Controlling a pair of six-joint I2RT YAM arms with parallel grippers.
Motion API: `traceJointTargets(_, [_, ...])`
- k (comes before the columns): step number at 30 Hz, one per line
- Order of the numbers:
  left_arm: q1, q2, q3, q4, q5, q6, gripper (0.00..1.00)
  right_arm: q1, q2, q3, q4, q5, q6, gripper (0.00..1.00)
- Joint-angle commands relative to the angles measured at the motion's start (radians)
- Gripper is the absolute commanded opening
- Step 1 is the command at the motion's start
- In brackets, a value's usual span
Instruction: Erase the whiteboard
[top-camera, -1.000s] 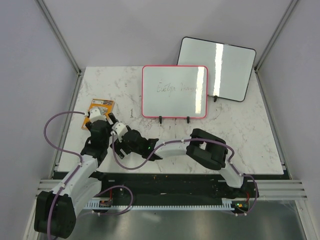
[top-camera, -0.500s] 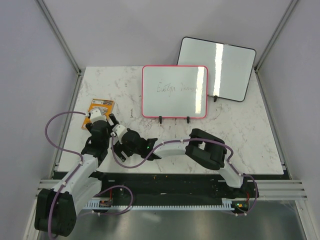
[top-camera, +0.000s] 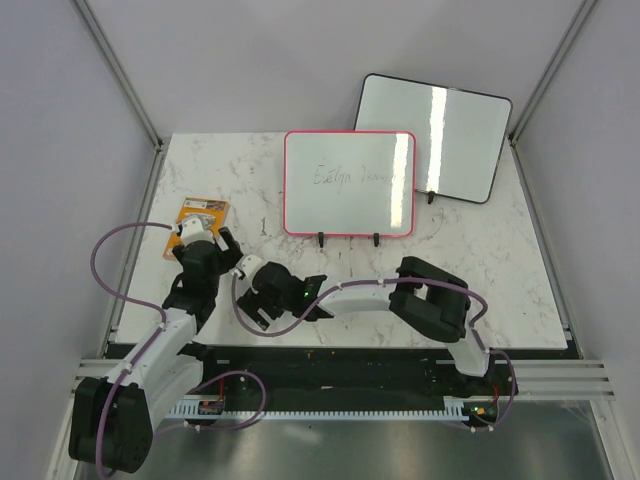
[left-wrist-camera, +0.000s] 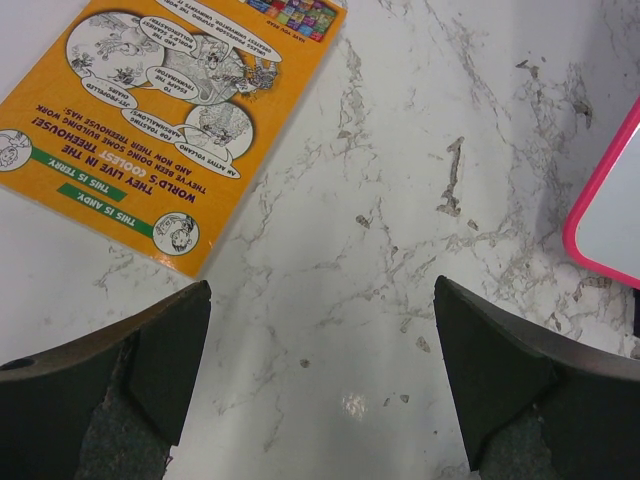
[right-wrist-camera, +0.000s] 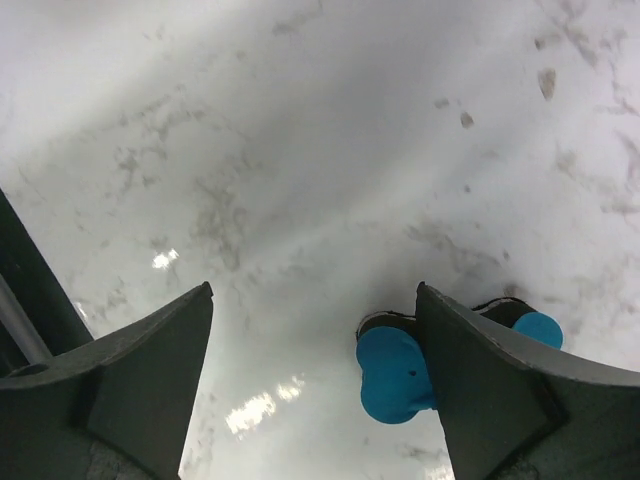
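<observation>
The whiteboard (top-camera: 349, 183) has a pink frame and stands upright on black feet at the table's middle back, with faint handwriting near its top. Its pink edge also shows in the left wrist view (left-wrist-camera: 603, 210). My right gripper (top-camera: 250, 292) is open and low over the table's front left. In its wrist view (right-wrist-camera: 315, 380) a blue eraser (right-wrist-camera: 393, 372) with a dark underside lies on the marble. The eraser lies beyond the right finger (right-wrist-camera: 500, 400), which partly hides it. My left gripper (top-camera: 205, 238) is open and empty over bare marble (left-wrist-camera: 320, 370).
A black-framed whiteboard (top-camera: 433, 137) leans at the back right, behind the pink one. An orange booklet (top-camera: 201, 214) lies at the left by my left gripper and fills the upper left of the left wrist view (left-wrist-camera: 160, 110). The two grippers are close together.
My right gripper has moved toward the near edge and slightly right. The left arm has barely shifted. The boards and booklet have not moved.
</observation>
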Motion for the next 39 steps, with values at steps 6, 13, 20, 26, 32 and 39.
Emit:
traceJointTargets(6, [0.005, -0.004, 0.018, 0.042, 0.005, -0.028, 0.98, -0.04, -0.146, -0.112, -0.386, 0.123, 0.094, 0.91])
traceJointTargets(13, [0.007, -0.007, 0.018, 0.041, 0.006, -0.027, 0.98, -0.079, -0.26, -0.209, -0.437, 0.204, 0.14, 0.91])
traceJointTargets(20, [0.005, -0.006, 0.018, 0.044, 0.008, -0.027, 0.99, -0.08, -0.473, -0.324, -0.371, 0.31, 0.217, 0.91])
traceJointTargets(26, [0.007, -0.006, 0.017, 0.044, 0.011, -0.025, 1.0, -0.079, -0.726, -0.496, -0.328, 0.379, 0.311, 0.9])
traceJointTargets(32, [0.008, -0.009, 0.017, 0.044, 0.014, -0.024, 1.0, -0.083, -0.86, -0.602, -0.37, 0.413, 0.421, 0.04])
traceJointTargets(39, [0.007, -0.013, 0.014, 0.045, 0.015, -0.022, 0.99, -0.128, -0.782, -0.639, -0.382, 0.376, 0.481, 0.0])
